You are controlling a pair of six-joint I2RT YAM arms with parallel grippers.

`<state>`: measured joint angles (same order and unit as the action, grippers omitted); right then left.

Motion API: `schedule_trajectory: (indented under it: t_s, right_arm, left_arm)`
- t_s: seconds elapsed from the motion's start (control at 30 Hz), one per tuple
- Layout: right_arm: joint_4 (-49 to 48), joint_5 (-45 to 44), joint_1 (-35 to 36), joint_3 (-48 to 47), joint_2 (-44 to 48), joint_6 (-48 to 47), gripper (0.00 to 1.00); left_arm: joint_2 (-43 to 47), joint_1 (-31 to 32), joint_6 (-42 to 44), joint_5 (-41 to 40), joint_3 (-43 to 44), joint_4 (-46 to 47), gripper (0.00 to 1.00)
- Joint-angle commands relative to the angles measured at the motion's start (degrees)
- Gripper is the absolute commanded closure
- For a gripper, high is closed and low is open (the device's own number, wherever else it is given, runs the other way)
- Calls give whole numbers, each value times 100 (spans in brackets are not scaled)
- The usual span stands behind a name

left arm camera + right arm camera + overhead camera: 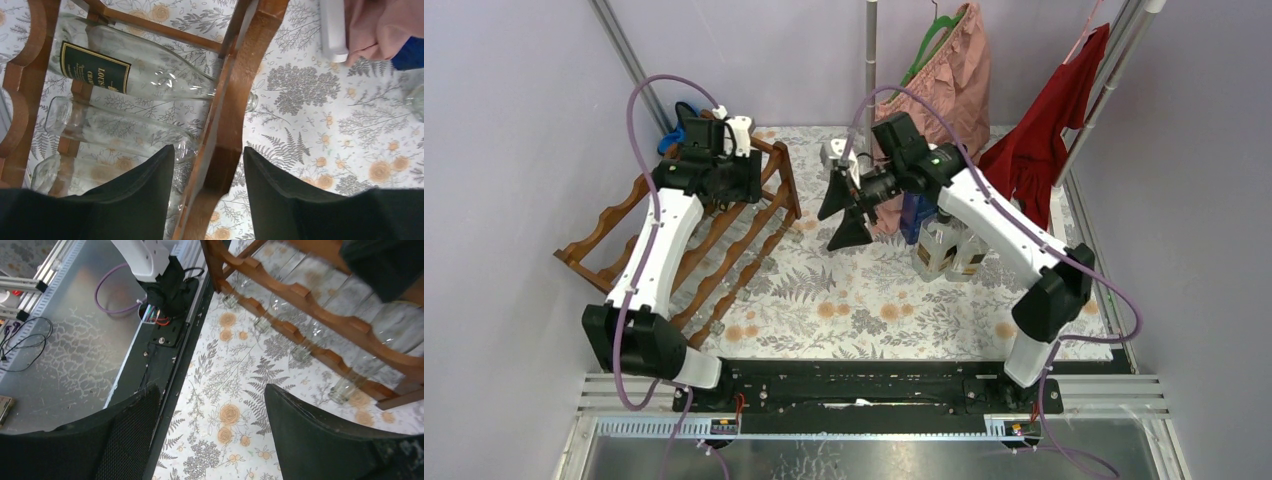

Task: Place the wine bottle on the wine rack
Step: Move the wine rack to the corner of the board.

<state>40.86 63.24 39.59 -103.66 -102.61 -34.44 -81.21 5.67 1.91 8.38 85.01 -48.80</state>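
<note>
The reddish-brown wine rack (724,235) lies tilted at the table's left. Four clear wine bottles lie in it, one with a black label (95,67), a second (115,132) below it and a third (75,172) nearest my fingers. My left gripper (209,165) hovers open above the rack's wavy rail (240,90). The rail runs through the gap between the fingers and touches neither. Two more clear bottles (939,245) stand on the table under my right arm. My right gripper (839,215) is open and empty over the middle of the table, right of the rack (320,315).
A pink garment (949,70) and a red garment (1054,130) hang at the back right, near a metal pole (870,60). A blue object (916,215) stands behind the two upright bottles. The floral cloth (864,300) covers the table. The left arm's base (150,260) sits at the near edge.
</note>
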Motion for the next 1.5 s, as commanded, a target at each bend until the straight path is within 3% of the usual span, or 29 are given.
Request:
schedule_trajectory:
  t_s: [0.0,0.07,0.1,0.27,0.67,0.8,0.93,1.0,1.13,1.27,1.37,1.47]
  right_arm:
    - [-687,330,-332,-321,698,740,16]
    - [-1134,369,-539,-368,789,1292,16]
    - [-1278,391,-655,-431,802,1527,16]
    - [-1842,403,-1156,-532,908,2229,16]
    - [-1730,184,-1650,-524,1114,2000,12]
    - [-1797,342,-1782,-420,1169,1818,1]
    - [-1520,289,-1926,-369,1195,1526,0]
    - [-825,122,-1940,-583,1138,1007,0]
    - [361,-383,-1959,-1053,1050,148,0]
    - [1146,-1119,-1963,-1208,1094,-200,0]
    - [1361,-1684,-1998,-1097,1203,-221,0]
    - [1343,-2274,-2042,-921,1334,-36,0]
  left_arm:
    - [-232,83,273,-68,-78,427,50]
    - [-311,78,300,13,-63,518,72]
    - [-353,78,327,65,-38,564,77]
    - [-568,100,551,405,120,818,86]
    - [-1452,110,864,564,934,1623,87]
    - [-1811,111,967,610,1177,1748,87]
    - [-2050,110,1148,597,1281,1882,86]
    - [-2148,110,1165,550,1363,1900,82]
    - [-2179,110,766,414,1571,1970,41]
    - [-1847,94,218,106,1584,2229,12]
    - [-1422,31,-172,-99,1578,2395,2]
    - [-911,-29,-574,-154,1454,2537,1]
